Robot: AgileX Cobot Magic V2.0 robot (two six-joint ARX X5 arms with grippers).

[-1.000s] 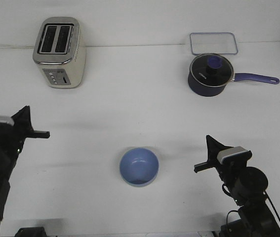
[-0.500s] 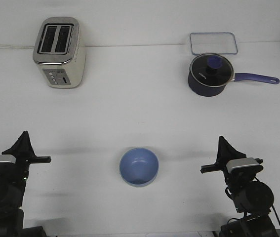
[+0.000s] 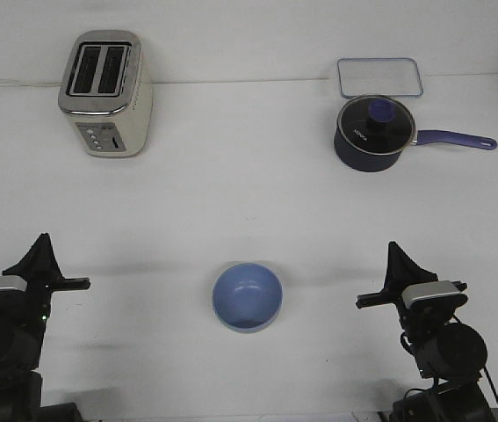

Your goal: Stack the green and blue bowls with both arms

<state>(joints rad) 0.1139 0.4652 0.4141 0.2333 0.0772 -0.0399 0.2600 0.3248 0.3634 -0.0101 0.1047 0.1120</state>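
The light blue bowl (image 3: 247, 296) sits upright at the middle front of the white table (image 3: 249, 193). A thin pale greenish rim (image 3: 247, 328) shows under its near edge, so it seems to sit inside the green bowl, which is otherwise hidden. My left gripper (image 3: 41, 243) is at the front left, far from the bowl, with its fingers together in a point and holding nothing. My right gripper (image 3: 394, 251) is at the front right, also apart from the bowl, with its fingers together and empty.
A cream and silver toaster (image 3: 105, 94) stands at the back left. A dark blue lidded saucepan (image 3: 374, 133) with a purple handle (image 3: 456, 138) stands at the back right. A clear rectangular lid or tray (image 3: 379, 76) lies behind it.
Over the last second the left arm moved down and the right arm shifted a little. The right arm is now still, and the left is almost still. The bowl has not moved.
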